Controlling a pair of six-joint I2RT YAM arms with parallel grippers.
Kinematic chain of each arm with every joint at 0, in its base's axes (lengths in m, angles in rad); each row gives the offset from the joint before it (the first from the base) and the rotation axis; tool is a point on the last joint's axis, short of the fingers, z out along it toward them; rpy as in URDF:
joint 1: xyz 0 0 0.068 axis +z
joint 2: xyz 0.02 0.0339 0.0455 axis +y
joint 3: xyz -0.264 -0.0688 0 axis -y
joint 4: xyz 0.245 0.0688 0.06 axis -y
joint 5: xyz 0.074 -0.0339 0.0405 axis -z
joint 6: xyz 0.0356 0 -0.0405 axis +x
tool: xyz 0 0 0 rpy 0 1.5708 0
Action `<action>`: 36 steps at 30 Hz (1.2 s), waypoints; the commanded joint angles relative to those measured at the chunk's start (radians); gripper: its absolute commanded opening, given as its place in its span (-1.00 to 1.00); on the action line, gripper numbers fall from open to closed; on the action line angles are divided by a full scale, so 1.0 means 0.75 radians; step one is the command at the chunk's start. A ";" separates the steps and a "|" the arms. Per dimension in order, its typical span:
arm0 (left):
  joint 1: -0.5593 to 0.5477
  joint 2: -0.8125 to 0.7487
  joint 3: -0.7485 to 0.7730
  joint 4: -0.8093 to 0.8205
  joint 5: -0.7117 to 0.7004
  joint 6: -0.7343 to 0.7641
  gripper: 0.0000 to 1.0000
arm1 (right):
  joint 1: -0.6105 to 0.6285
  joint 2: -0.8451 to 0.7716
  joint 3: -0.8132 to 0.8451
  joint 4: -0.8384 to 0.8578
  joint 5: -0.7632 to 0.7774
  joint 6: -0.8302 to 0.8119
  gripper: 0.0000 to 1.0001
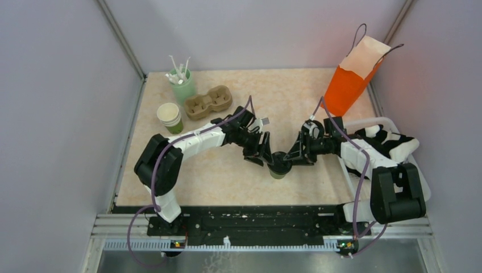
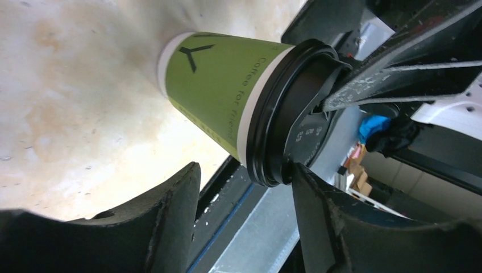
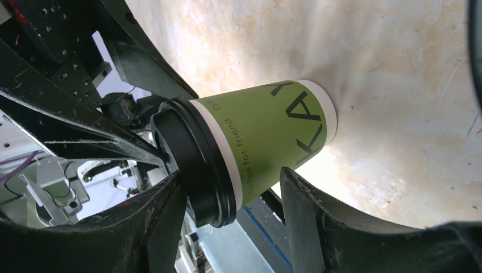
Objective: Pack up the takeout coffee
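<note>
The takeout coffee, an olive-green and cream paper cup with a black lid, stands upright on the beige table, near the front middle. My left gripper reaches it from the left and my right gripper from the right. In the left wrist view the left gripper is open; one fingertip touches the lid's rim and the other is clear of the cup. The right gripper is open too, one finger against the lid, the other beside the cup wall.
An orange paper bag stands open at the back right. At the back left are a cardboard cup carrier, a lidless stack of cups and a pale-green cup of white sticks. A white tray with black-and-white cloth lies at the right.
</note>
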 commanded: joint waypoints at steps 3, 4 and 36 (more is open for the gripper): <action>0.004 -0.050 0.099 -0.105 -0.093 0.053 0.48 | -0.006 -0.011 0.046 -0.024 -0.009 -0.032 0.22; 0.005 -0.069 0.101 -0.103 -0.086 0.041 0.51 | -0.006 -0.018 0.051 -0.029 -0.019 -0.031 0.24; 0.051 -0.066 -0.087 0.097 0.067 -0.126 0.11 | -0.084 -0.099 -0.081 -0.018 -0.145 -0.038 0.12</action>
